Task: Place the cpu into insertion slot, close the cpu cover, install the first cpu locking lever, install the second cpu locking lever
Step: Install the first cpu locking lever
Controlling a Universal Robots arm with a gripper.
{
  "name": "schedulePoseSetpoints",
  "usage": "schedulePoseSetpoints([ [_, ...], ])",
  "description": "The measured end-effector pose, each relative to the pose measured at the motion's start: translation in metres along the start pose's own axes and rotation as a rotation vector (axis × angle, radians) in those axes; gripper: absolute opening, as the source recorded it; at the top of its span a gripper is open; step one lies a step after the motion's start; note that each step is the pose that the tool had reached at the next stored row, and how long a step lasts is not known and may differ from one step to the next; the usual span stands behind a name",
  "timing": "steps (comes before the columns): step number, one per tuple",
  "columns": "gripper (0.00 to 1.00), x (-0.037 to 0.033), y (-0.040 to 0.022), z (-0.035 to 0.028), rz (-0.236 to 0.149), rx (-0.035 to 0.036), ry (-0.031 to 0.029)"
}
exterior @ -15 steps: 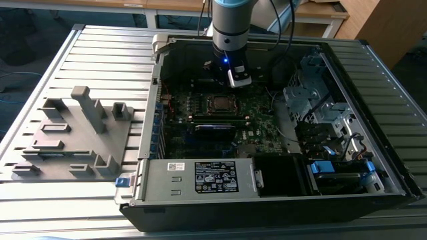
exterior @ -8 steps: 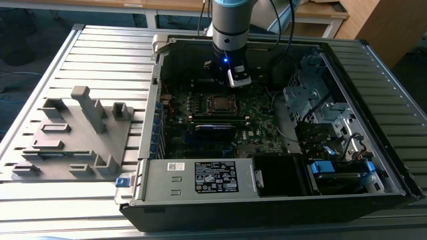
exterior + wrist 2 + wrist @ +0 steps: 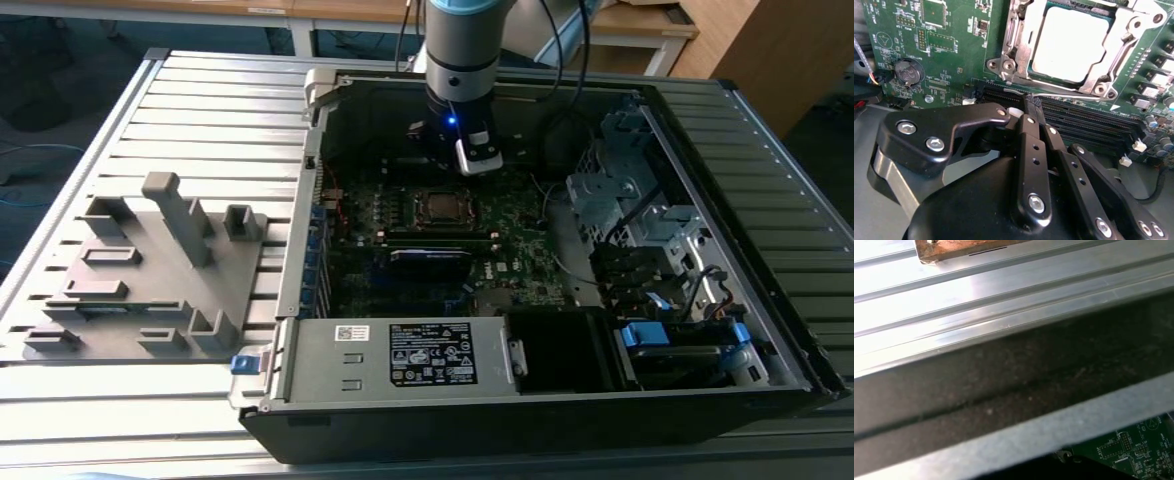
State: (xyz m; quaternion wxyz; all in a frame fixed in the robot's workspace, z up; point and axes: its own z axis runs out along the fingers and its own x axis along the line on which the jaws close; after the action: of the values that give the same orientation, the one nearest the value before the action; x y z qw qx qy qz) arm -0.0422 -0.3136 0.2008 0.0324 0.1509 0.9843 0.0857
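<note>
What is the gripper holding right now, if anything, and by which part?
Nothing. In the second wrist view the gripper has its fingers pressed together with nothing between them, short of the cpu seated under the cpu cover.

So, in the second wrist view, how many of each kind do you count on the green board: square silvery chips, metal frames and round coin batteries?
square silvery cpu: 1
silvery metal cpu cover frame: 1
round coin battery: 1
Total: 3
</note>
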Motion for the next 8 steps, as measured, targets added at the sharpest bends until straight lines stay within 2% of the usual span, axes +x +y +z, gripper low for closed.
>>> schedulePoseSetpoints([
  [8, 0.11, -0.0003, -0.0001, 0.0001, 0.018, 0.0021, -0.0036],
])
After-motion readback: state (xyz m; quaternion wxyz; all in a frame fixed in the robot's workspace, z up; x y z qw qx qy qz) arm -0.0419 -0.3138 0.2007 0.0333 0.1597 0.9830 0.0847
